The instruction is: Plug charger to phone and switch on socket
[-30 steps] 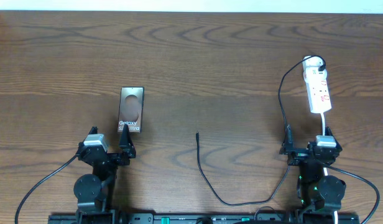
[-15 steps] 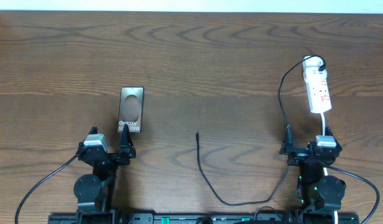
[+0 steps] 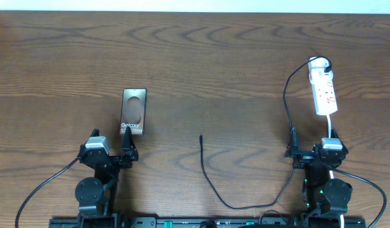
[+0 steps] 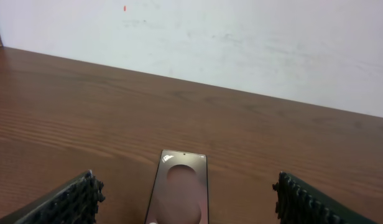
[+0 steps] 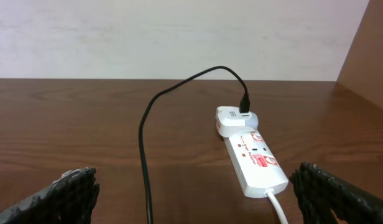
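1. Left gripper [image 3: 126,152], near edge, left side: fingers [image 4: 70,200] wide apart, empty.
2. Right gripper [image 3: 295,149], near edge, right side: fingers spread, empty.
3. Socket [image 3: 324,90] lies by the right edge.
4. Phone [image 3: 133,112] lies flat just beyond the left gripper.
5. Charger [image 3: 211,185] tip rests mid-desk, apart from the phone.

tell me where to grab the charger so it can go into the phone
Just behind the plug tip of the charger, from above, closing across the cable: that end lies flat, straight and free on the table; the rest loops away.
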Robot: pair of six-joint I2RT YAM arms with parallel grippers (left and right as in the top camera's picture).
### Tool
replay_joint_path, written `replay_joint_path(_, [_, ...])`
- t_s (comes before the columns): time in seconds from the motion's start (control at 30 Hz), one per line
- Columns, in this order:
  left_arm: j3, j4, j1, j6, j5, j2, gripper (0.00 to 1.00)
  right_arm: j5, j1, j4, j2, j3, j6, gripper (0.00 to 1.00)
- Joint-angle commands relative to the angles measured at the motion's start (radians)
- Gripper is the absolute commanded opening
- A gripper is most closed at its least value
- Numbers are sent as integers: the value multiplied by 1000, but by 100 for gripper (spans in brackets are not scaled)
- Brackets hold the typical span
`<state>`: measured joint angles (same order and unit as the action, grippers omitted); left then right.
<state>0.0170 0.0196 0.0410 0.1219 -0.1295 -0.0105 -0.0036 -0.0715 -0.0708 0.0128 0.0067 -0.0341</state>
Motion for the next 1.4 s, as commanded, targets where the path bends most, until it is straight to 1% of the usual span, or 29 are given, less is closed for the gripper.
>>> replay_joint_path(0.0, [-12, 40, -1, -17, -31, 6, 87, -2, 8, -5, 0, -1, -5, 99])
replay_joint_path(1.37, [-12, 40, -1, -17, -31, 6, 87, -2, 8, -5, 0, -1, -5, 99])
